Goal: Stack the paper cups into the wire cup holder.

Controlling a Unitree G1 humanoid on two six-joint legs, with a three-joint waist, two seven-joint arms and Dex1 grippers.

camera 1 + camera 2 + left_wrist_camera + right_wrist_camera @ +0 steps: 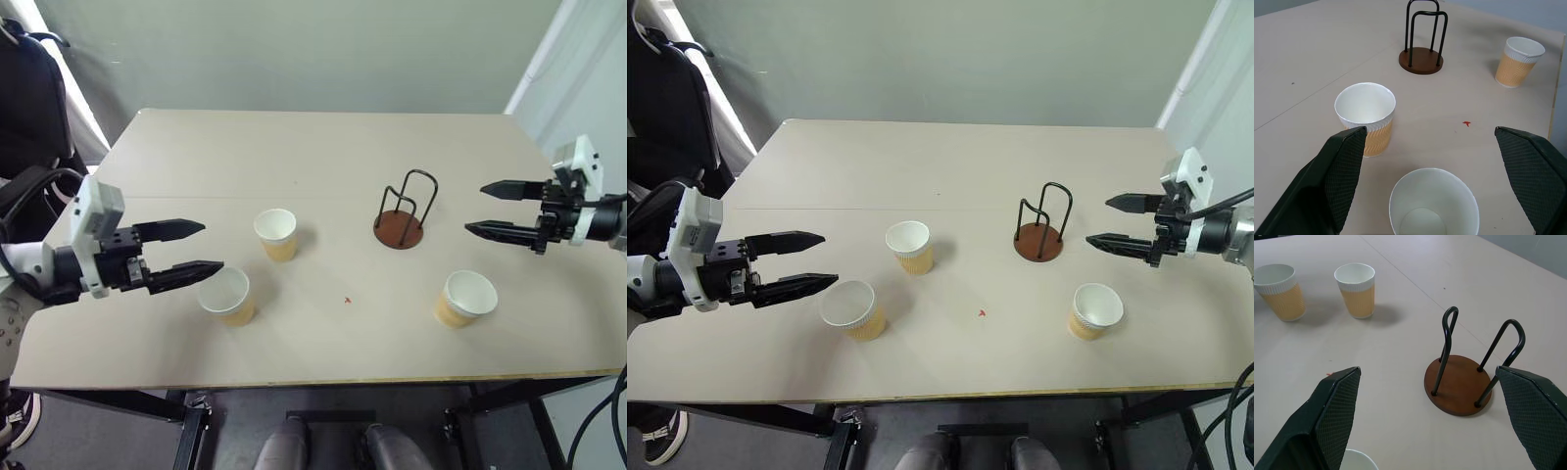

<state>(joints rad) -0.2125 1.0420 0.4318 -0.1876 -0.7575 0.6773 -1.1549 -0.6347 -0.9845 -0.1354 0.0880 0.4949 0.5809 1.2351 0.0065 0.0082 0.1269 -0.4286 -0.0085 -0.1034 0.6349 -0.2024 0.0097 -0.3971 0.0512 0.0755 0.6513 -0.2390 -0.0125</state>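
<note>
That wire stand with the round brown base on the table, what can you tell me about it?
The wire cup holder has a flat, round, reddish-brown disc base that looks like wood and two thin black wire loops rising from it, bent into rounded arches. It stands upright and empty on the table, toward the robot's right. Nothing touches it: the three paper cups sit apart from it on the tabletop, and the right end effector hovers open beside it without contact.

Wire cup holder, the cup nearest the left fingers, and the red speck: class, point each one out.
wire cup holder (399, 233): left eye view, on its brown base.
cup nearest the left fingers (226, 294): left eye view, white inside.
red speck (348, 300): left eye view, its middle.
</note>
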